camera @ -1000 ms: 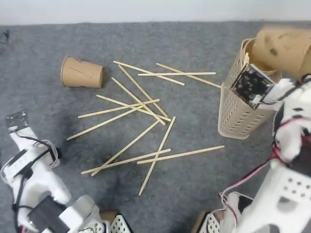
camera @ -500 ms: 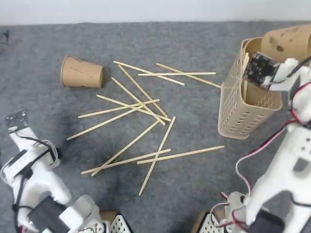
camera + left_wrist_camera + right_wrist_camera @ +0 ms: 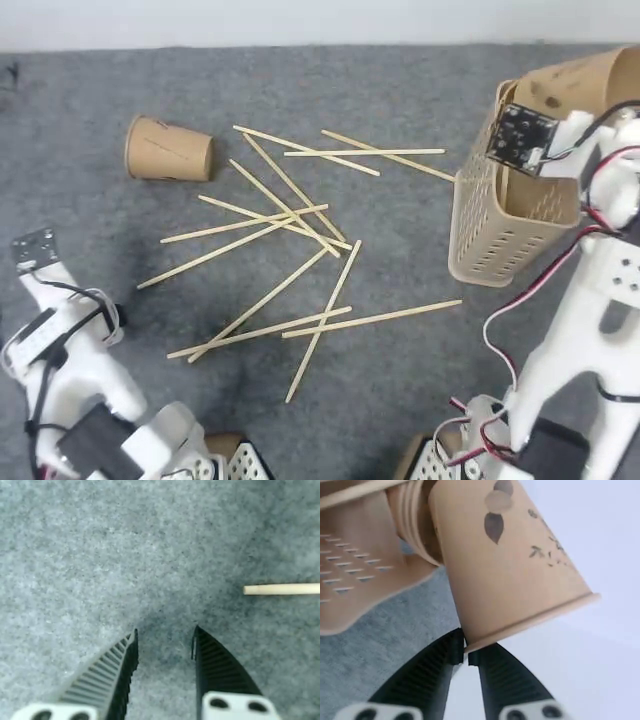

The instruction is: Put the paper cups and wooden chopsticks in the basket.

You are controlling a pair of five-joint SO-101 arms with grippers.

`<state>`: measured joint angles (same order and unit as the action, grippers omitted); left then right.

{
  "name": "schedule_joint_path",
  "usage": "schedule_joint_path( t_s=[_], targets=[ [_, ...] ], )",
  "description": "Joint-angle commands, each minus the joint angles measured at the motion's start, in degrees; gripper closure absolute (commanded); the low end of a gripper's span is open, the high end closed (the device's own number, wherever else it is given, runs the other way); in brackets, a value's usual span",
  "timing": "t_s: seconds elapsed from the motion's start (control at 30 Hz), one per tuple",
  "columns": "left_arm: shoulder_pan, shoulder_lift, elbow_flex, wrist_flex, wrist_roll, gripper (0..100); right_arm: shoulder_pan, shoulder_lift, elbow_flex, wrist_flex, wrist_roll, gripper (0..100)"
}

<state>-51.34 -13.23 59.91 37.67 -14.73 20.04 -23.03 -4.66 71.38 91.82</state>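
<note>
My right gripper is shut on the rim of a brown paper cup, which it holds tilted over the far rim of the beige slotted basket at the right. More cup rims show inside the basket. A second paper cup lies on its side at the far left. Several wooden chopsticks are scattered across the middle of the grey carpet. My left gripper hangs open just above bare carpet, with one chopstick end lying beside it.
The left arm sits at the near left corner, away from the chopstick pile. The right arm's body stands close in front of the basket. A pale wall bounds the carpet at the back.
The right arm's wrist has moved farther back over the basket, and the held cup now tilts over its far rim. The left arm, loose cup and chopsticks have not moved.
</note>
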Motion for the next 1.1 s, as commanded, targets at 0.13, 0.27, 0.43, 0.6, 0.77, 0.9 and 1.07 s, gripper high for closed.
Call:
schedule_joint_path(
  t_s=[0.13,0.27,0.43,0.6,0.77,0.9,1.07],
  targets=[
    [-0.18,-1.85,-0.22,-0.97,0.53,83,-0.66,-0.13,2.11,-2.15,0.44,99.0],
    [-0.18,-1.85,-0.22,-0.97,0.53,83,-0.66,-0.4,2.11,-1.8,0.35,98.8],
    [-0.09,-1.85,-0.22,-0.97,0.53,83,-1.1,-1.45,1.76,-3.3,-6.95,88.6],
    [-0.09,-1.85,-0.22,-0.97,0.53,83,-1.36,-2.24,1.76,-5.67,-15.91,76.0],
    [-0.09,-1.85,-0.22,-0.97,0.53,83,-2.59,-2.86,1.58,-6.2,-16.09,79.7],
    [-0.09,-1.85,-0.22,-0.97,0.53,83,-5.23,-4.18,1.58,-6.29,-18.64,80.0],
    [-0.09,-1.85,-0.22,-0.97,0.53,83,-9.71,-6.46,1.76,-8.92,-30.07,80.0]
  ],
)
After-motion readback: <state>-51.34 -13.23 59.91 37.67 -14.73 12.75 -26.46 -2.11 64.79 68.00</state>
